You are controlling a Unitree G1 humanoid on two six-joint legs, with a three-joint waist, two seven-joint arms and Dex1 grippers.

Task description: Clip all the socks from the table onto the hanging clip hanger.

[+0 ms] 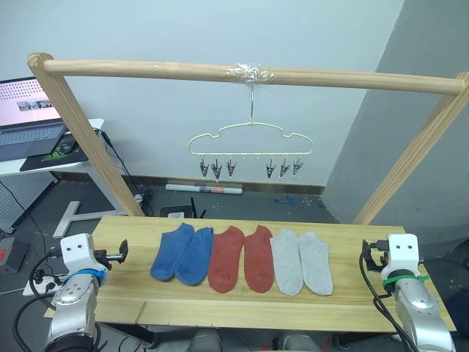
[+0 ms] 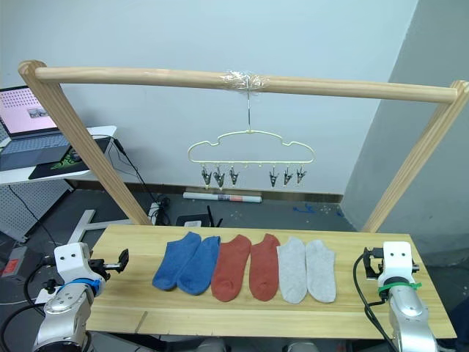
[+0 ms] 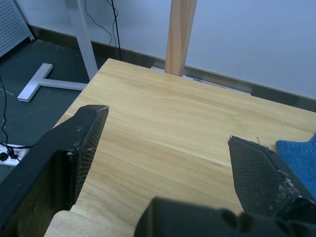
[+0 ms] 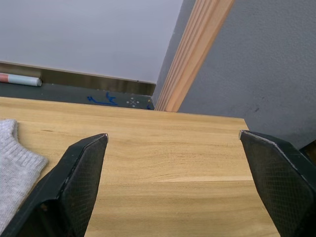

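Several socks lie side by side across the middle of the table [image 1: 352, 297]: two blue socks [image 1: 182, 254] on the left, two rust-red socks [image 1: 242, 258] in the centre, two light grey socks [image 1: 302, 262] on the right. Above them the clip hanger [image 1: 250, 141] hangs by its hook from the wooden bar, its metal clips [image 1: 217, 169] bare. My left gripper [image 1: 121, 252] rests open over the table's left end, left of the blue sock [image 3: 302, 159]. My right gripper [image 1: 364, 256] is open over the right end, beside a grey sock [image 4: 14, 165].
A thick wooden bar [image 1: 146, 70] on two slanted posts [image 1: 88, 139] spans the table. A white desk with a laptop [image 1: 29, 121] stands at the back left. Cables and a rolled tube [image 1: 204, 189] lie on the floor behind.
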